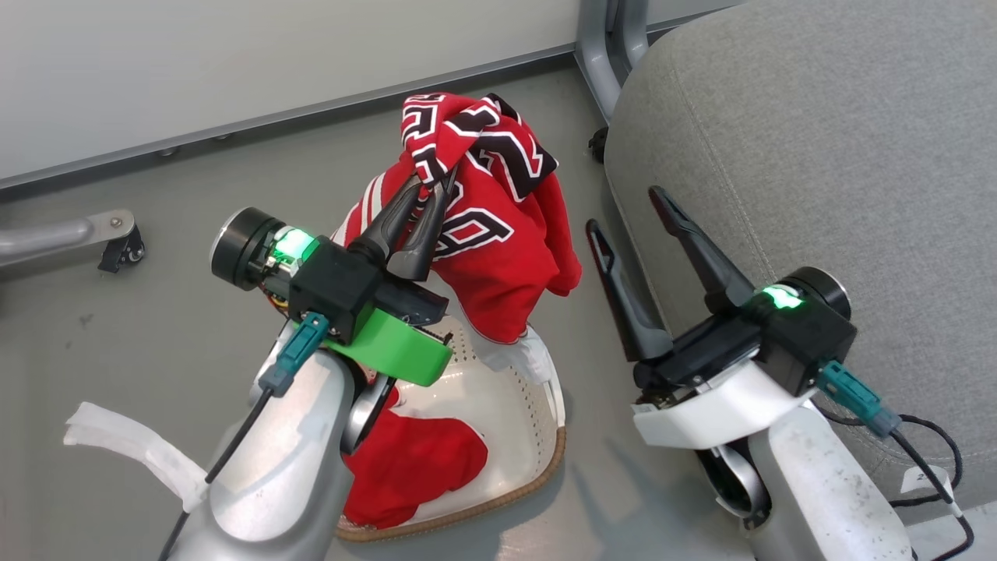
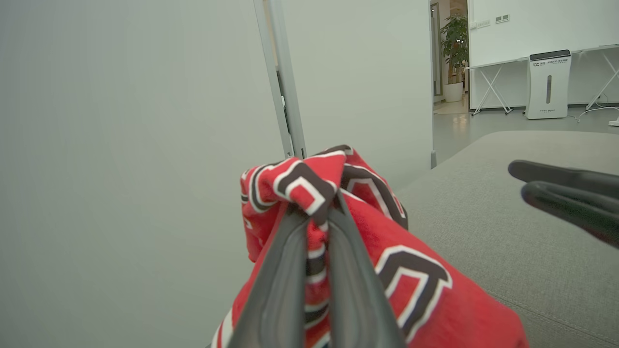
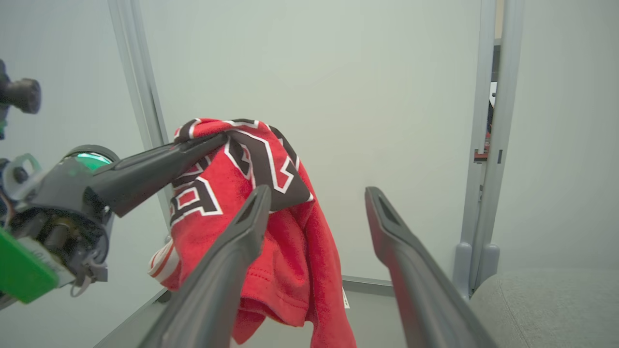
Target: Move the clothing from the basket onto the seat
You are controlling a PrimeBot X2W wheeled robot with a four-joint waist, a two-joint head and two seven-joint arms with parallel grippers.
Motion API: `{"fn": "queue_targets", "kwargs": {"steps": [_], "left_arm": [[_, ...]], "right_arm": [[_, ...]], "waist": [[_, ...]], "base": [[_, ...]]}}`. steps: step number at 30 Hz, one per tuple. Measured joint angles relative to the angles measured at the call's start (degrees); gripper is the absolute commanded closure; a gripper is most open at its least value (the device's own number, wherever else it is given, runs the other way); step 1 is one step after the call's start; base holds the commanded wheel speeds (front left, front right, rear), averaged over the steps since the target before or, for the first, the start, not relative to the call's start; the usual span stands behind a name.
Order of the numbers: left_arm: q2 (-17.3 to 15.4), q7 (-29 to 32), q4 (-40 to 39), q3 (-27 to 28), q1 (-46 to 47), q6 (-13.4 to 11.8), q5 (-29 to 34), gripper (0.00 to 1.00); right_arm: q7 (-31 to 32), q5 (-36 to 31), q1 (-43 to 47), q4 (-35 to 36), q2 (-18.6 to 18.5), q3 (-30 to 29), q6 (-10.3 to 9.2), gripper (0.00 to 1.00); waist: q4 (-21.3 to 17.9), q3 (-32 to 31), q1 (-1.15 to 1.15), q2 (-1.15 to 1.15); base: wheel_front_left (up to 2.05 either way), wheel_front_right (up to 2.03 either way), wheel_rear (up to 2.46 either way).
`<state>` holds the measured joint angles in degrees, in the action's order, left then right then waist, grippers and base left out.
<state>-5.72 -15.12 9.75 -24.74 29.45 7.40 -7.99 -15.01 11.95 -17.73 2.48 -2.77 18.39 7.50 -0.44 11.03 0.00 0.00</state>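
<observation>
My left gripper (image 1: pixel 438 181) is shut on a red jersey (image 1: pixel 498 234) with black, white-outlined lettering and holds it lifted above the basket. In the left wrist view the jersey (image 2: pixel 425 299) bunches around the closed gripper (image 2: pixel 316 210). The cream perforated basket (image 1: pixel 514 405) with a brown rim sits on the floor under my left arm, with another red garment (image 1: pixel 413 467) inside. My right gripper (image 1: pixel 627 206) stands open and empty between the jersey and the grey seat (image 1: pixel 818 132). In the right wrist view the jersey (image 3: pixel 271 227) hangs left of the open right gripper (image 3: pixel 316 193).
A pale wall panel (image 1: pixel 234 54) runs along the back above the grey floor. A metal leg with a caster (image 1: pixel 109 234) lies at left, and a grey frame post (image 1: pixel 615 47) stands behind the seat. White strapping (image 1: pixel 132 444) hangs from my left arm at lower left.
</observation>
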Motion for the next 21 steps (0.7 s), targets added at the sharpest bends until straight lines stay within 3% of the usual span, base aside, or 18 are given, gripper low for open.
{"fn": "queue_targets", "kwargs": {"steps": [11,21], "left_arm": [[1.0,0.0,0.4,-1.3,0.9,0.0,0.0,1.00],[1.9,0.0,-0.5,-3.1,2.1,0.0,0.0,1.00]], "right_arm": [[0.0,-0.4,-4.6,-2.9,0.0,9.5,0.00,0.00],[0.0,-1.8,-7.7,-10.6,0.0,9.7,0.00,0.00]], "waist": [[0.8,1.3,0.00,0.00],[2.6,2.6,0.00,0.00]], "base": [[0.00,0.00,0.00],[0.00,0.00,0.00]]}}
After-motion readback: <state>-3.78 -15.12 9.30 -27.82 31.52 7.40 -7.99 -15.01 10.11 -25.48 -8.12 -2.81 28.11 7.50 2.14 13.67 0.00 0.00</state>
